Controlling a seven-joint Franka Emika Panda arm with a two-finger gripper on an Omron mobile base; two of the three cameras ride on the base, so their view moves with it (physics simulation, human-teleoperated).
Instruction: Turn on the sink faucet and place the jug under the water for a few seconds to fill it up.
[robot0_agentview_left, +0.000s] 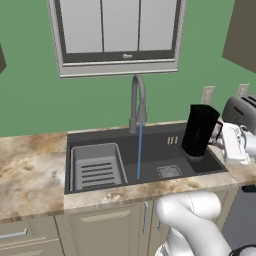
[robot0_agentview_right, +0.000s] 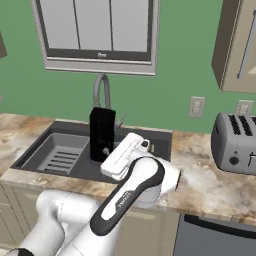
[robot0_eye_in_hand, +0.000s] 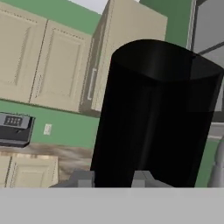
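While a thin straight blue stream of water (robot0_agentview_left: 139, 150) falls from the tall grey metal gooseneck faucet (robot0_agentview_left: 137, 102) into the wide dark grey rectangular sink (robot0_agentview_left: 200, 165), the white robot arm's claw (robot0_agentview_left: 219, 134) is clenched on the small black cylindrical jug (robot0_agentview_left: 199, 130), holding it upright in the air above the right end of the basin. The left base view shows the jug well to the right of the stream, its base hanging just over the sink's right side, so no water reaches it; the running tap suggests the first half of the job is done and filling has yet to begin. The grip sits on the side of the jug that faces the arm, which keeps the open mouth up and free to catch water. In the hand view the jug (robot0_eye_in_hand: 157, 118) looms directly above the dark fingertips (robot0_eye_in_hand: 83, 178), its rim slightly tilted. A lighter grey ribbed tray insert (robot0_agentview_left: 97, 167) lies in the sink's left half, a square drain grate (robot0_agentview_left: 169, 171) just right of the stream, and a silver toaster (robot0_agentview_right: 236, 141) stands on the speckled stone tabletop (robot0_agentview_left: 30, 170) beyond.
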